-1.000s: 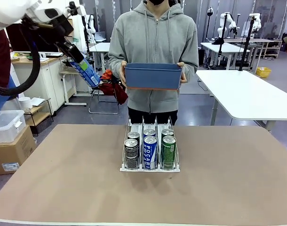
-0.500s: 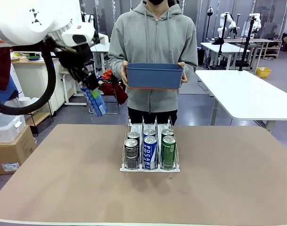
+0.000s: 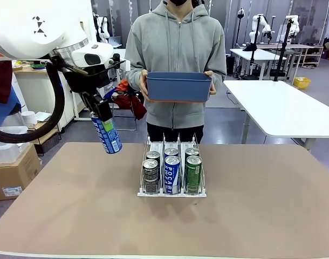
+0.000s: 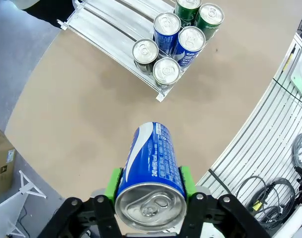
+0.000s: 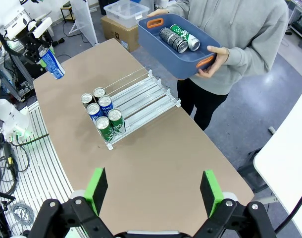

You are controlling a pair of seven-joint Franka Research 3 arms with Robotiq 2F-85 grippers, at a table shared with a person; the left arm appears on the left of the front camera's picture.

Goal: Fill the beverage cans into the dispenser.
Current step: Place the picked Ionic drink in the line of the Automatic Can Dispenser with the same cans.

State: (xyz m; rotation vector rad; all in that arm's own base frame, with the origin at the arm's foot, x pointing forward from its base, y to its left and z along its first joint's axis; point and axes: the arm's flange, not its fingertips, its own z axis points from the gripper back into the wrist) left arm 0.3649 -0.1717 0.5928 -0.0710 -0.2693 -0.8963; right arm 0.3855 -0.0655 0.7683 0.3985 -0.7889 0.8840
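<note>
My left gripper [image 3: 103,123] is shut on a blue-and-white beverage can [image 3: 110,139], which hangs slightly tilted above the table, left of the dispenser [image 3: 171,193]. In the left wrist view the green pads clamp that can [image 4: 151,163] at its top end. The clear three-lane dispenser [image 4: 104,29] holds several cans at its front: dark [image 3: 150,175], blue POCARI [image 3: 172,174] and green [image 3: 193,174]. My right gripper [image 5: 153,194] is open and empty, high above the table. Across the table a person holds a blue bin [image 5: 156,34] with a dark can [image 5: 172,39] and a green can [image 5: 184,32] lying inside.
The brown table [image 3: 73,216] has bare room on both sides of the dispenser. A cardboard box [image 3: 13,175] with a clear tub on top stands off the table's left edge. A white table [image 3: 283,108] stands behind at the right.
My left arm has swung down and to the right with the blue can, from high at the far left to well above the table, left of the dispenser. The can now points downward.
</note>
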